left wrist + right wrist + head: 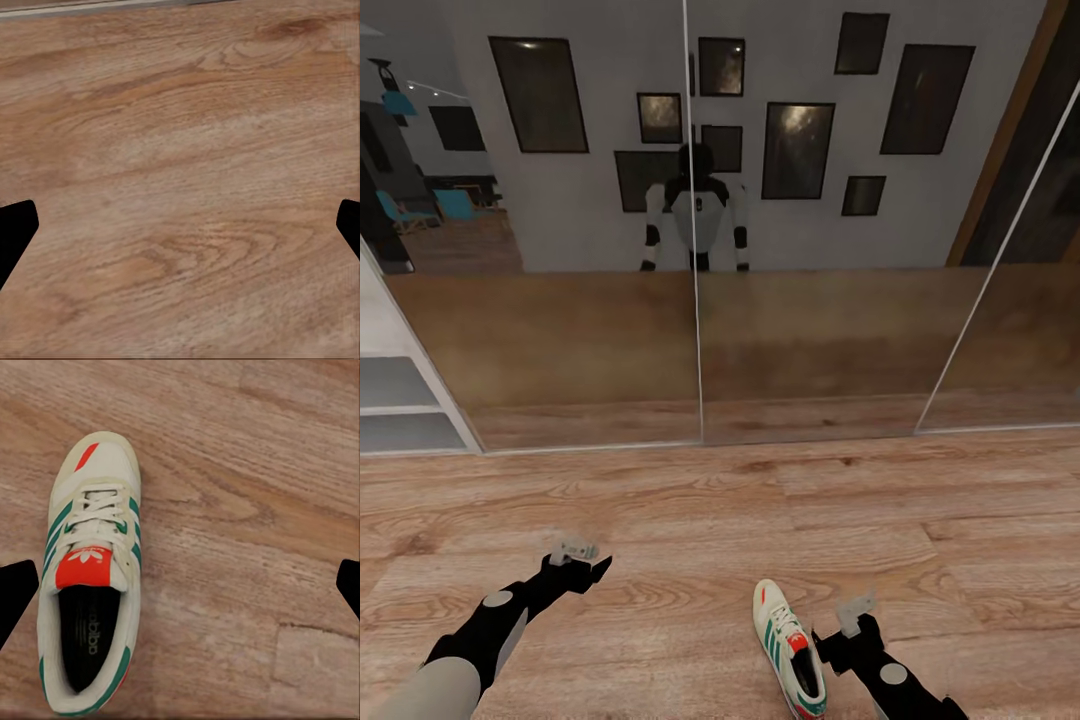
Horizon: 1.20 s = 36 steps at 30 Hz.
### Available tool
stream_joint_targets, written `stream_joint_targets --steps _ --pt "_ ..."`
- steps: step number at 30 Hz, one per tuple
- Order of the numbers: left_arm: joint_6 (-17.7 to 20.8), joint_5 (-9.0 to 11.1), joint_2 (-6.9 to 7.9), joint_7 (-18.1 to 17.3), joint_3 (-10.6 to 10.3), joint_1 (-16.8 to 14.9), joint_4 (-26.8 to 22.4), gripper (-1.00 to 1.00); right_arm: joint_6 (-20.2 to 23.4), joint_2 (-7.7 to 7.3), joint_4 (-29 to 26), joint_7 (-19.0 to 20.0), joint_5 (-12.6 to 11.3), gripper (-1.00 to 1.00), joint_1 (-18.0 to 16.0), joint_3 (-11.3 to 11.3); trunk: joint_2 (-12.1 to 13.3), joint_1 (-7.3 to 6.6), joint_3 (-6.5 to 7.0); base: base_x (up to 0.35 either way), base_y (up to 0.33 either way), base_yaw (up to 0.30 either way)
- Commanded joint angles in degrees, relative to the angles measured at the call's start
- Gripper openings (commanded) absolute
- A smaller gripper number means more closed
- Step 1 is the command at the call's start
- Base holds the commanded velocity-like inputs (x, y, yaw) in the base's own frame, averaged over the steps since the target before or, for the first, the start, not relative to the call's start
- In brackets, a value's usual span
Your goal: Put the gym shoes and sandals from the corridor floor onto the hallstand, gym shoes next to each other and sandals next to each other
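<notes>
One gym shoe (790,650), white with green stripes and a red-orange tongue patch, lies on the wood-plank corridor floor (690,510) with its toe toward the mirrored doors. My right gripper (850,622) hovers open just right of it; in the right wrist view the shoe (90,577) sits toward one finger of the open gripper (180,589). My left gripper (582,562) is open over bare floor (180,150), with nothing between its fingers. Part of the hallstand's white-grey shelves (400,395) shows at the far left edge. The other gym shoe and both sandals are out of view.
Tall mirrored sliding doors (810,330) stand straight ahead, reflecting the robot, the floor and a wall of dark picture frames. Their bottom rail (700,443) meets the floor. Open wood floor stretches between the grippers and the doors.
</notes>
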Motion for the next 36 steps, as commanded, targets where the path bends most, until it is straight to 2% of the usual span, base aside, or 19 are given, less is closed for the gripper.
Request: stream_joint_targets --steps 1,22,24,36 --pt "-0.3 -0.6 -0.02 -0.3 0.5 -0.1 0.0 1.0 -0.2 0.0 0.1 0.1 0.5 1.0 0.0 -0.1 -0.4 0.21 -0.32 0.0 0.0 0.0" --pt "0.1 -0.5 -0.07 -0.2 0.7 0.3 0.3 1.0 -0.2 0.02 0.6 0.1 0.3 1.0 0.0 -0.1 -8.9 4.82 -5.96 0.0 0.0 0.065" --pt "0.1 -0.5 -0.07 -0.2 0.7 0.3 0.3 1.0 -0.2 0.04 0.5 0.1 0.0 1.0 0.0 -0.2 -8.9 4.88 -6.53 0.0 0.0 0.082" --pt "0.0 -0.6 -0.09 -0.1 0.6 0.4 0.2 1.0 -0.4 0.18 0.2 0.1 -3.1 1.0 0.0 -0.2 -8.9 4.88 -6.73 0.0 0.0 0.022"
